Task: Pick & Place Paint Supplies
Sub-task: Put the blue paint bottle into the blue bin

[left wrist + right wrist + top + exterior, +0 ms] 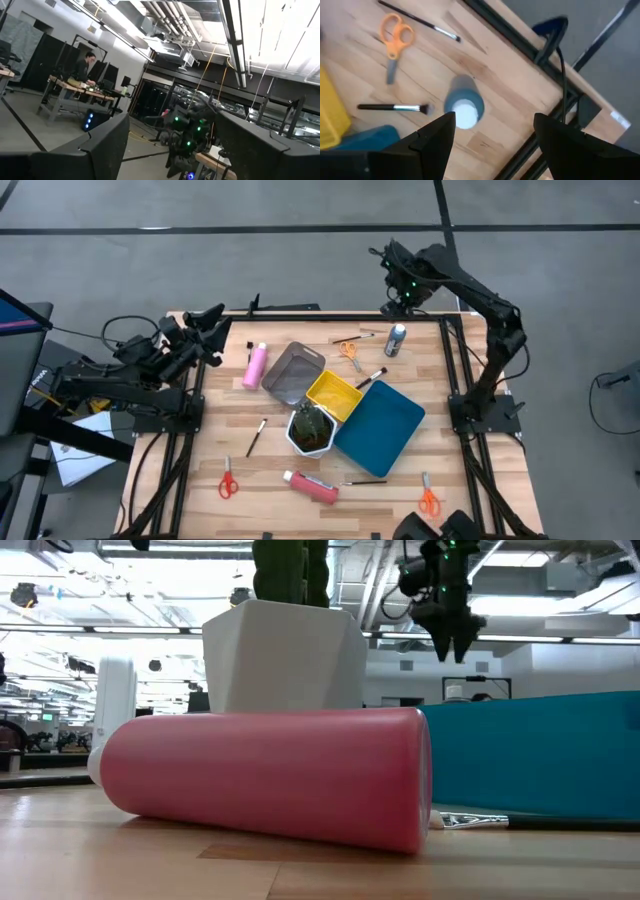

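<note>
A small grey white-capped bottle (464, 102) stands upright on the wood near the table's far right corner (397, 340). My right gripper (492, 145) hangs open high above it, fingers pointing down, the bottle just off its left finger; it also shows in the low view (455, 640). Orange scissors (394, 34) and two thin brushes (395, 107) lie flat beside the bottle. One pink bottle (256, 365) lies at the left, another (311, 486) at the front. My left gripper (215, 320) waits open at the far left edge, aimed into the room.
Grey tray (293, 372), yellow tray (333, 394) and blue tray (380, 427) sit mid-table around a white hexagonal pot (311, 428). Red scissors (228, 480) and orange scissors (429, 498) lie near the front edge. A black frame rail (520, 47) runs along the far edge.
</note>
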Tool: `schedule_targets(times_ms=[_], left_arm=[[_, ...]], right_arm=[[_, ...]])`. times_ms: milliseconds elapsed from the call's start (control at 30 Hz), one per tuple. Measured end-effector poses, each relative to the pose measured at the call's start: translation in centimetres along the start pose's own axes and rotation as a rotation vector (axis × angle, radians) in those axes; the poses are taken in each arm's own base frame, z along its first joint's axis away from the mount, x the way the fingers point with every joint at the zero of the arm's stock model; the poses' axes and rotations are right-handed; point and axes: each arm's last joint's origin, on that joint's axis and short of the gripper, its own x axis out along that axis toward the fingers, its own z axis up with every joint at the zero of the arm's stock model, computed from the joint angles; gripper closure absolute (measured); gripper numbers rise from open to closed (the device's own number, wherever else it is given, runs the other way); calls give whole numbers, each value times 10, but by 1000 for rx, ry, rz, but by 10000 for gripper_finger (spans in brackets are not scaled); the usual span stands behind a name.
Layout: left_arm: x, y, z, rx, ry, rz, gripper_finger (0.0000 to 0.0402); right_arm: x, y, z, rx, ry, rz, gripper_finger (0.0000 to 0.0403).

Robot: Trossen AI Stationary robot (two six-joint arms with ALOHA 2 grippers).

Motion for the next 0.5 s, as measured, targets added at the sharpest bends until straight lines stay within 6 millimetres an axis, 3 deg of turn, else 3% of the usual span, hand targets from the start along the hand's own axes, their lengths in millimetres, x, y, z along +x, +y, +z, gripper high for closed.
schedule_targets(times_ms=[300,500], left_arm=[[0,0,0,0,0,0,108],[0,0,0,-22,0,0,108]], right_arm=[[28,6,-33,90,-15,84,137],[45,17,-42,78,-3,89,137]])
